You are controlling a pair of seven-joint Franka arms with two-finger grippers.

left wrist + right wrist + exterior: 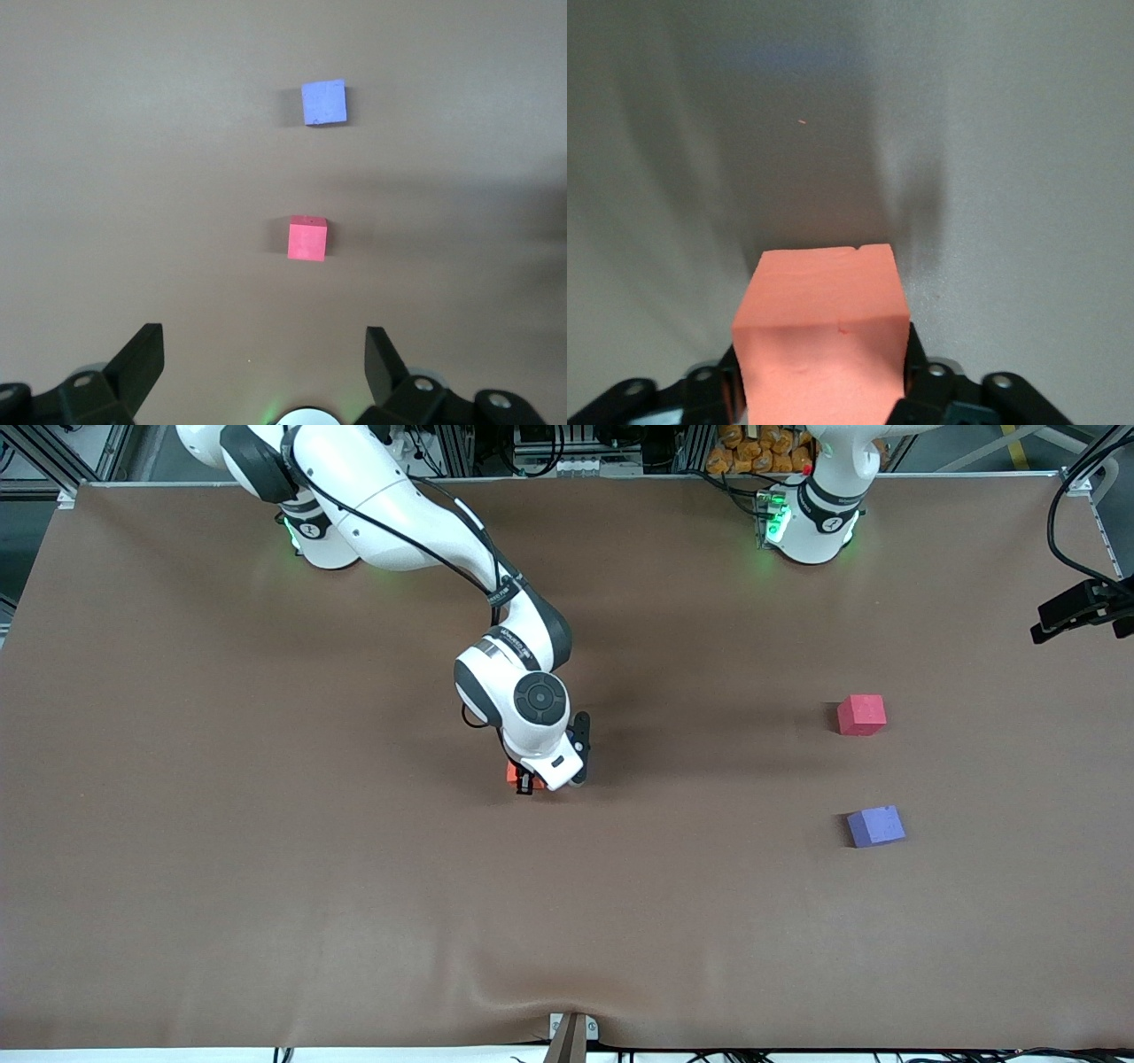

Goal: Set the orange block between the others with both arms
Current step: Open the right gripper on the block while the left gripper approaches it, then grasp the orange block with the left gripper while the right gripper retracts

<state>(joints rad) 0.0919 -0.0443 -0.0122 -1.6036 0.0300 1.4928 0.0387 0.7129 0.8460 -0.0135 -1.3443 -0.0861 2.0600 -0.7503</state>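
Right gripper (529, 783) low at mid-bench, orange block (824, 341) between its fingers.
Whether they grip it, I cannot tell. The left gripper (264, 365) waits with fingers wide, empty, above the red block (861, 715); the purple block (875, 825) sits nearer the camera.

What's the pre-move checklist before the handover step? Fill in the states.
1. Orange block sits between the right gripper fingers: ok.
2. Right gripper's grip on the block firm or letting go: cannot tell.
3. Block resting on the table near mid-table: cannot tell, the wrist hides most of it in the front view.
4. Left gripper open and holding nothing: ok; that arm waits over its end of the table.
5. Gap between the red-pink cube and the purple-blue cube has nothing in it: ok.
6. Both cubes lie flat and apart, the purple-blue nearer the front camera: ok.
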